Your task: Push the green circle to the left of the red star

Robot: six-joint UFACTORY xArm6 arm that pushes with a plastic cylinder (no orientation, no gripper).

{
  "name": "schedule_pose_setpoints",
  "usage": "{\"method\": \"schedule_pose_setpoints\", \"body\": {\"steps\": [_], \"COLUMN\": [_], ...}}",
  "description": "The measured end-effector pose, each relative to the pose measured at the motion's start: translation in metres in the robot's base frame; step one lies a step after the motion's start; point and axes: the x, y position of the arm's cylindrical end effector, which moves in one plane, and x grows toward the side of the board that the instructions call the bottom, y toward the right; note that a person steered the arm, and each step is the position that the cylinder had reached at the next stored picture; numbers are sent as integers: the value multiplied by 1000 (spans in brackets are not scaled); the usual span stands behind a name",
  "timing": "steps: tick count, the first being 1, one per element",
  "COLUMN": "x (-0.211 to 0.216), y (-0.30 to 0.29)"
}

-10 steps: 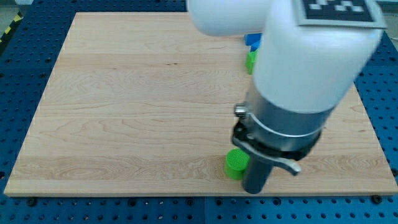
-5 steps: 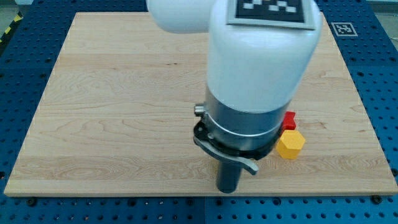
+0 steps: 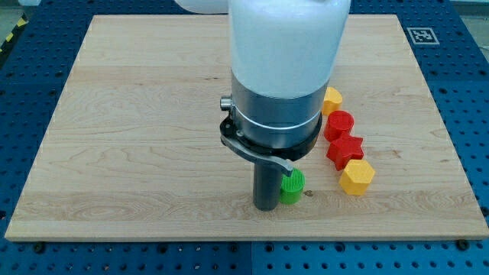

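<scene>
The green circle [image 3: 291, 186] sits near the board's bottom edge, just right of my rod. My tip [image 3: 267, 206] rests on the board and touches the green circle's left side. The red star [image 3: 344, 150] lies to the right of the green circle and slightly higher in the view, with a gap between them. The arm's white and grey body hides the middle of the board above the tip.
A yellow hexagon block [image 3: 357, 177] lies just below-right of the red star. A red round block [image 3: 339, 124] lies above the star, and a yellow block [image 3: 331, 100] above that, partly behind the arm. The wooden board [image 3: 137, 137] sits on a blue pegboard.
The arm has moved to the view's left, from the green circle's right side to its left. The red and yellow blocks, hidden before, now show at the right.
</scene>
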Motion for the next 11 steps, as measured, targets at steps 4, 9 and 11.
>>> {"method": "schedule_pose_setpoints", "body": {"steps": [4,9,11], "x": [29,12,-14], "y": [60,25,20]}}
